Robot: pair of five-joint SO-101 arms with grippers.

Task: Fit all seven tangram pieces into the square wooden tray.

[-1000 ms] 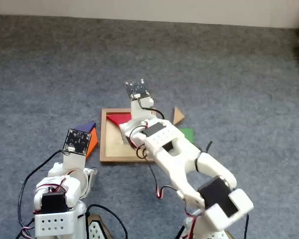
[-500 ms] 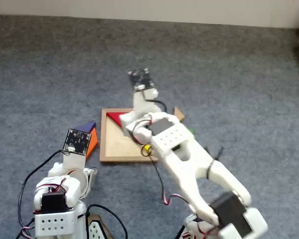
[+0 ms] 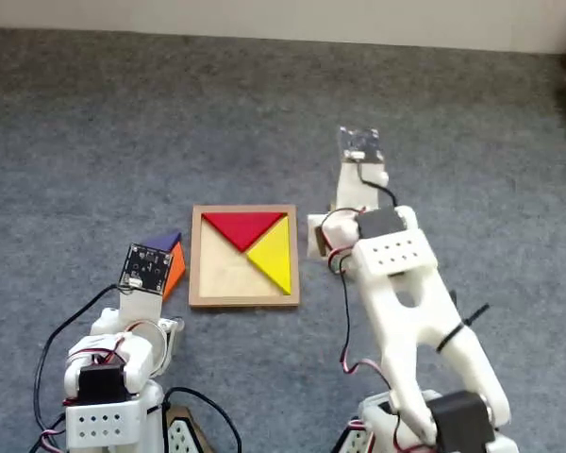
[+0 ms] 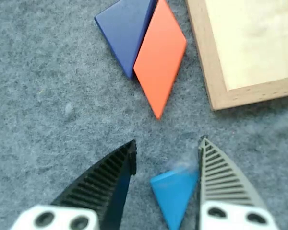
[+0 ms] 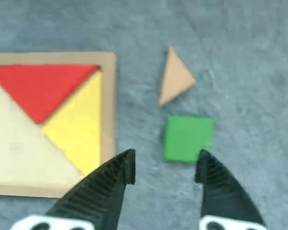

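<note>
Your square wooden tray (image 3: 243,300) sits mid-surface between the arms. Inside it, the red triangle (image 3: 242,227) lies along the far edge and the yellow triangle (image 3: 272,255) along the right edge, and the two touch. Just off the tray's left edge, the dark blue triangle (image 4: 125,28) and orange parallelogram (image 4: 160,57) touch. Off its right edge, the green square (image 5: 188,138) lies just ahead of your right gripper (image 5: 166,153), whose fingers are spread, with the tan triangle (image 5: 174,77) beyond. Your left gripper (image 4: 167,142), also spread, has the light blue triangle (image 4: 174,194) between its fingers.
</note>
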